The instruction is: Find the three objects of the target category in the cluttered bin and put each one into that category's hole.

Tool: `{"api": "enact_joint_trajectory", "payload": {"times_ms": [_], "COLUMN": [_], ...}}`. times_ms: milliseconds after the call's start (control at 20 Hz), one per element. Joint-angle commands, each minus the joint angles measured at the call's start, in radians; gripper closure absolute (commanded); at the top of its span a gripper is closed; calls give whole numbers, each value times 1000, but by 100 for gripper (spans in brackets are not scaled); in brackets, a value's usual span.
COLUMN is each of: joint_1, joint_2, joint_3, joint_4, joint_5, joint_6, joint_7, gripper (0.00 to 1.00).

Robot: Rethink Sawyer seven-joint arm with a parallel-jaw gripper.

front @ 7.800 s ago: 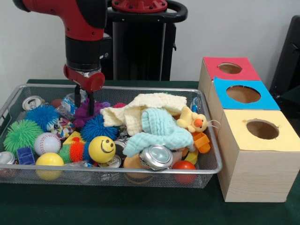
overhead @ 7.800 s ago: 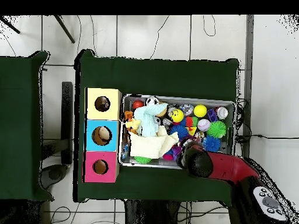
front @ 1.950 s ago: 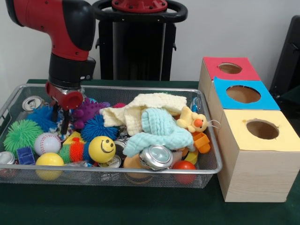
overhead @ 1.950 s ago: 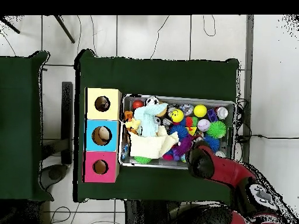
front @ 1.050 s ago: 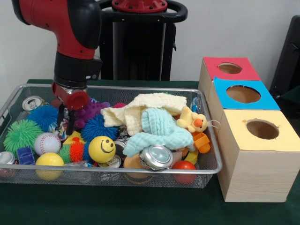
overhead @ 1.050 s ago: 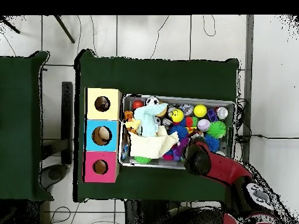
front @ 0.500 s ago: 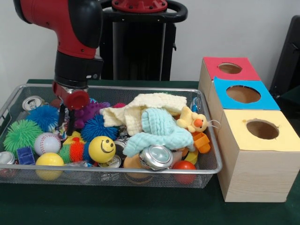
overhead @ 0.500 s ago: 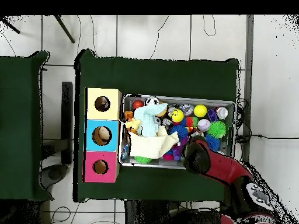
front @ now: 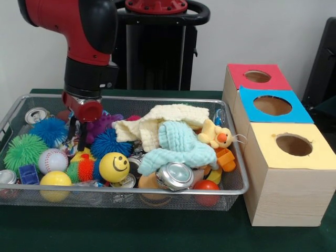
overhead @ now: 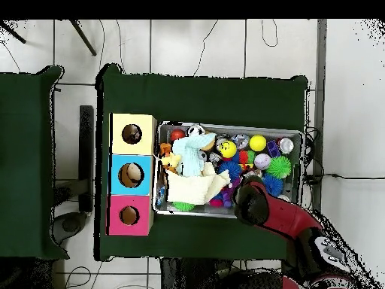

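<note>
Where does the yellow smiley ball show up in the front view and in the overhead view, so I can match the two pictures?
Front view: the yellow smiley ball sits low in the bin, left of centre, near its front rim.
Overhead view: the same ball lies near the bin's upper rim, right of the mint cloth.
Shared landmark: the mint cloth, which lies to the ball's right in the front view but to its left in the overhead view.

Toy-crowded bin (front: 237,190); unobstructed hole (front: 294,145)

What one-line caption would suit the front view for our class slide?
Sawyer's gripper reaches into a wire bin cluttered with toys beside three boxes, the yellow-topped hole nearest the camera.
</note>
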Motion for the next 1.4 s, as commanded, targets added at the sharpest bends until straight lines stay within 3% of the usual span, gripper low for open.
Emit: {"api": "enact_joint_trajectory", "payload": {"times_ms": [50, 800, 1250, 1300, 1400], "joint_1": [24, 77, 106, 106, 101], "joint_2": [64, 172, 187, 190, 190], "joint_3": [40, -63, -132, -139, -140], "joint_4": [26, 2, 10, 9, 5], "joint_5": [32, 25, 41, 40, 34], "joint_6": [50, -76, -87, -86, -67], "joint_7": [101, 114, 102, 99, 87], "gripper": [0, 0, 0, 100, 100]}}
